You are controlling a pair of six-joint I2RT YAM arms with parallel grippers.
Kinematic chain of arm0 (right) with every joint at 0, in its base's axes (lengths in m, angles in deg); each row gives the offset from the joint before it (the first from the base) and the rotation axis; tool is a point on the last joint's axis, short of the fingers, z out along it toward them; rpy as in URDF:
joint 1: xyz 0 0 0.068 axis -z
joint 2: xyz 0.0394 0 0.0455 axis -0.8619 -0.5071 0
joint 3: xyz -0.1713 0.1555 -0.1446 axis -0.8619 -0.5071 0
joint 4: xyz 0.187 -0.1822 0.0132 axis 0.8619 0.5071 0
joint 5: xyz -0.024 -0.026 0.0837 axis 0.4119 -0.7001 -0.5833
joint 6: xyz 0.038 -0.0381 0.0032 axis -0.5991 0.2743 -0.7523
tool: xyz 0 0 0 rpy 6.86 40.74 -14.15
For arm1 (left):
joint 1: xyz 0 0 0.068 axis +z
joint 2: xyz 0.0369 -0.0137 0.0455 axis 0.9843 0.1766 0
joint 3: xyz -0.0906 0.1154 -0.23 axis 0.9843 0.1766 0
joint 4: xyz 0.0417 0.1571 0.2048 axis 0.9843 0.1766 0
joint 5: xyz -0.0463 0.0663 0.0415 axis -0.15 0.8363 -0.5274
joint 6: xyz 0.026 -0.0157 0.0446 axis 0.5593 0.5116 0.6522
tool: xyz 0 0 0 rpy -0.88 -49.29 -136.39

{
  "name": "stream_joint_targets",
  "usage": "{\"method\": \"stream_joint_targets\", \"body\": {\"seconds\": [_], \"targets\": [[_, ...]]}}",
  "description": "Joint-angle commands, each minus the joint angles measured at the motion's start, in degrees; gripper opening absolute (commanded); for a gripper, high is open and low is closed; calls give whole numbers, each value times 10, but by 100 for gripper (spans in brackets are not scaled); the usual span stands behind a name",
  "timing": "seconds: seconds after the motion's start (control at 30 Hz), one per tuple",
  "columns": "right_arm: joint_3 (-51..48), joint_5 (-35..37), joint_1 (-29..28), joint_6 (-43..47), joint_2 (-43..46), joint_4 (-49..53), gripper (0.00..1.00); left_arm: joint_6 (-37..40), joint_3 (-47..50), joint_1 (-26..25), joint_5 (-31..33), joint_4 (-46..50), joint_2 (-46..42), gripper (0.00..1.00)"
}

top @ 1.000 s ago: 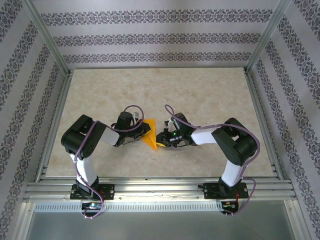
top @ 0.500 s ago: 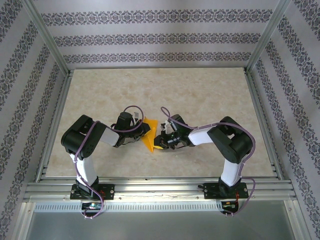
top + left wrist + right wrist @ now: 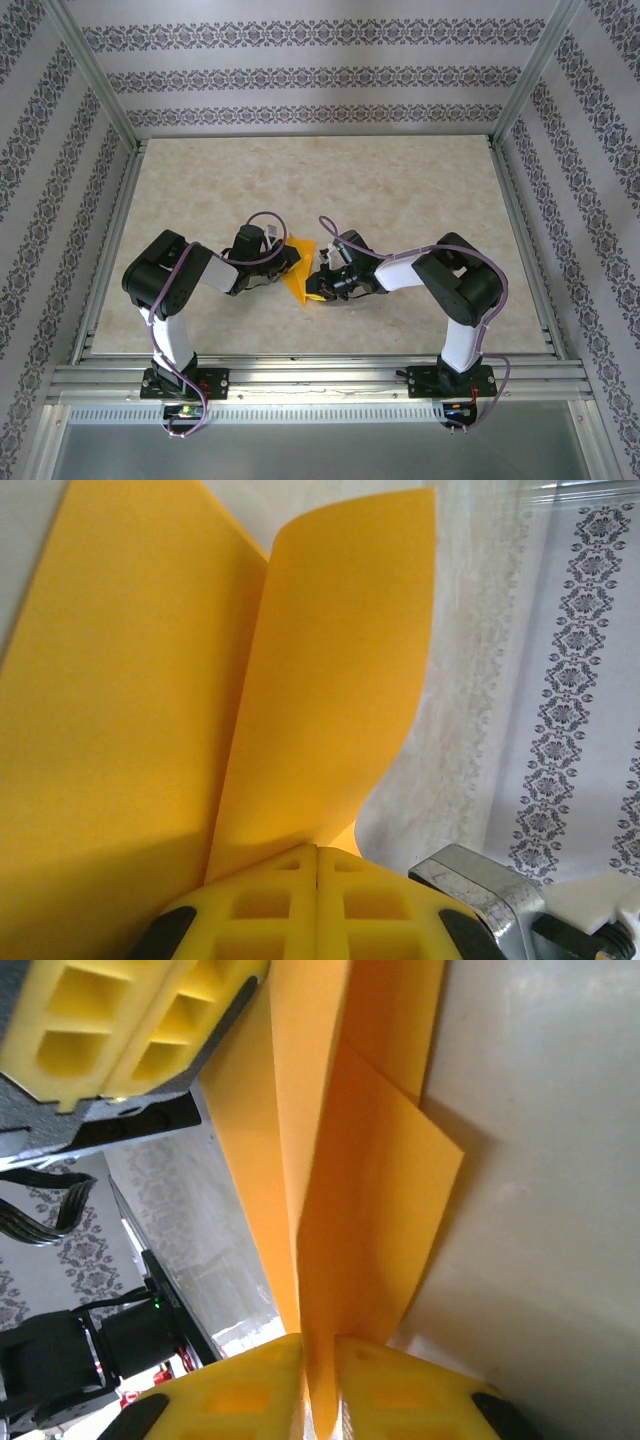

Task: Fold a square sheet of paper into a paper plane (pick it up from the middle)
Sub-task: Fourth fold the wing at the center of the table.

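The left claw is clamped shut on the orange sheet. Two folded layers are seen rising from between its yellow fingers and spreading apart in a V. The right claw is slightly open around the sheet from the opposite side, with the paper in the narrow slit between its fingers. The sheet is between both claws over the middle of the counter, somewhat nearer the near edge. Whether it touches the counter cannot be told.
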Motion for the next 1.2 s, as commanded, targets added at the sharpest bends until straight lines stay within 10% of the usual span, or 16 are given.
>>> {"method": "stream_joint_targets", "body": {"seconds": [0.0,0.37,0.6,1.17], "targets": [[7,8,6,5,19,-2,19,-1,24,-2,29,34,1,1],[-7,78,20,-9,56,-4,24,-58,84,-7,95,-29,-21,0],[37,67,-2,-4,63,11,8,-86,117,-18,140,-61,-32,0],[103,45,-31,-39,-39,9,3,-97,145,-39,195,-47,-73,0]]}}
